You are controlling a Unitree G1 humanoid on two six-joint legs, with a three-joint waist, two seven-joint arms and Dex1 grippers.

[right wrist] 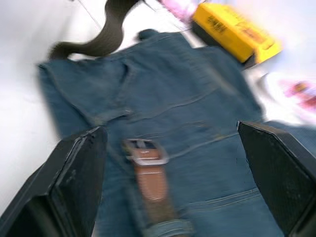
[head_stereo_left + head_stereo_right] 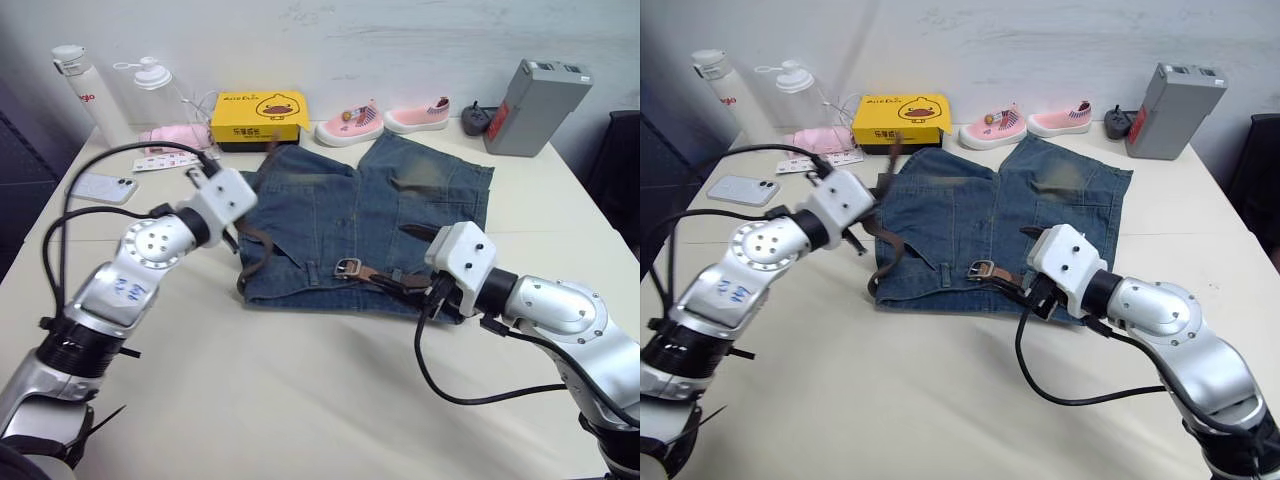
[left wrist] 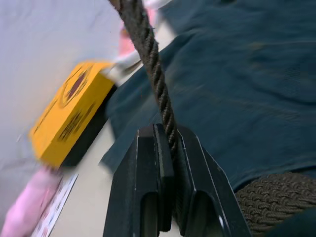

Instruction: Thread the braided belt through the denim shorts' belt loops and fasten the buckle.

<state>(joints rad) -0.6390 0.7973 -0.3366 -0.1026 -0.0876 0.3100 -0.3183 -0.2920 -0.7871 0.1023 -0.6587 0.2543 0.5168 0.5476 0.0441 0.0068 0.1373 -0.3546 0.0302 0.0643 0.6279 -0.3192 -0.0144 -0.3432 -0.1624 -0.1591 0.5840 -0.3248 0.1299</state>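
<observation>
**Left pincer has the belt's free end, buckle waiting at the waistband**

The denim shorts (image 2: 370, 225) lie flat on the tabletop (image 2: 300, 400), waistband toward the robot. The braided belt (image 2: 255, 240) runs along that waistband, and the silver buckle (image 2: 347, 266) sits near the middle of it, lying on the denim.

Over on the left, the left pincer (image 3: 168, 163) is clenched on the belt, the woven strap pinched between its two black fingers (image 3: 148, 197) and rising away taut from them. That grip sits at the shorts' left edge, where the strap curls off the cloth.

The right pincer (image 1: 173, 173) is spread wide, released, hovering just above the buckle with nothing in it.

Which belt loops (image 1: 165, 228) are already threaded is hard to tell; one seems to cross the strap just behind the buckle.

To do this step well, I would say: keep the strap flat and untwisted, bring the free end round toward the buckle with steady tension, and let the right pincer pin the buckle frame so it does not slide. Pull too hard and the shorts bunch up.
</observation>
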